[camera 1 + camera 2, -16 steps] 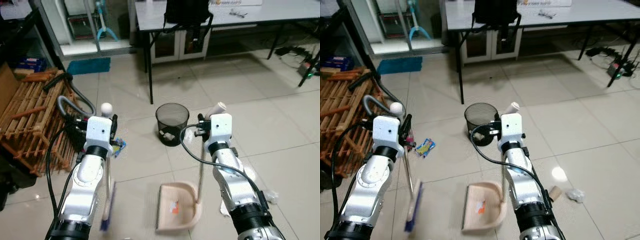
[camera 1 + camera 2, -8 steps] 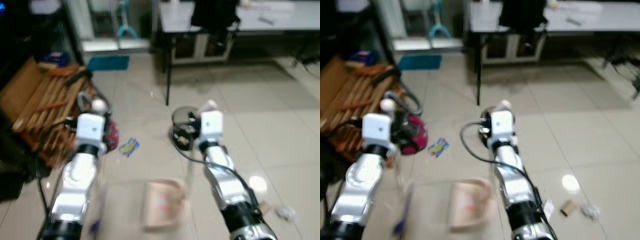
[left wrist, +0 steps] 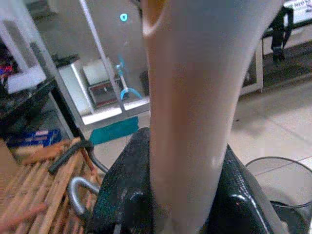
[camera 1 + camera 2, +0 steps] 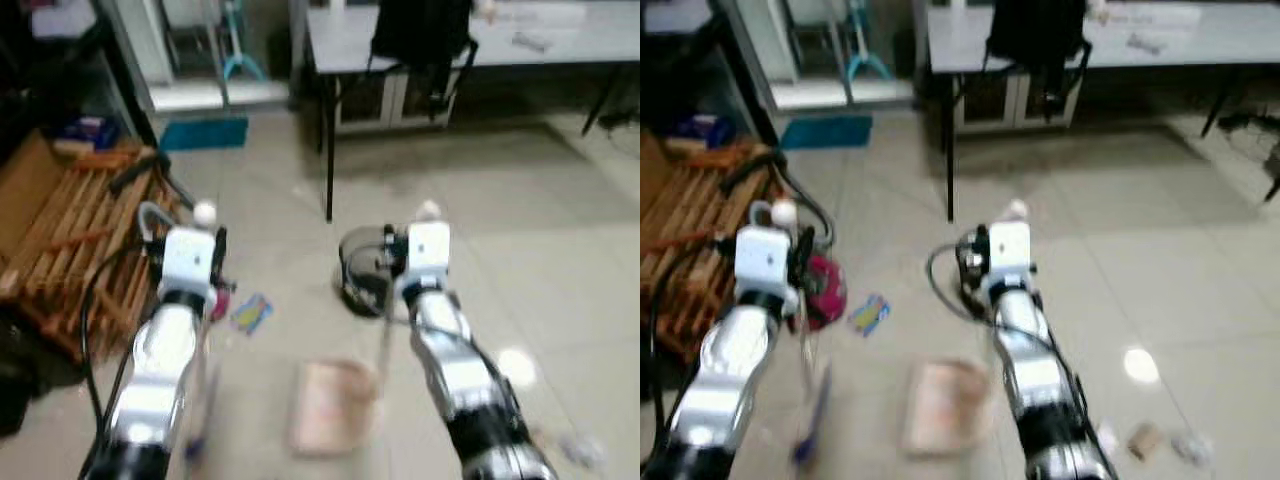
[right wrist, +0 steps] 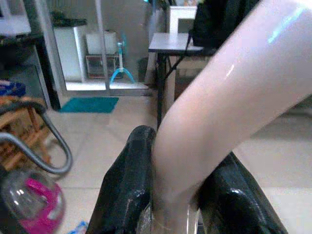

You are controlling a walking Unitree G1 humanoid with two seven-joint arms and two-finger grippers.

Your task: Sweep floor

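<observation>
My left gripper is shut on the pale broom handle. The handle's round white top stands above the wrist, and the blue brush hangs near the floor, blurred. My right gripper is shut on the pink dustpan handle. Its pole runs down to the pink dustpan, which sits low between my arms. A black mesh bin stands just beyond the right wrist. A coloured wrapper lies on the tiles, with a cardboard roll and crumpled paper at the lower right.
A wooden slatted rack stands at the left, with a pink vacuum cleaner and its grey hose beside it. Ahead is a grey table with a black bag on it, and a teal mat lies by the glass door.
The whole picture has shifted and blurred, so the camera has moved. Both grippers keep the same hold on the broom and the dustpan handle.
</observation>
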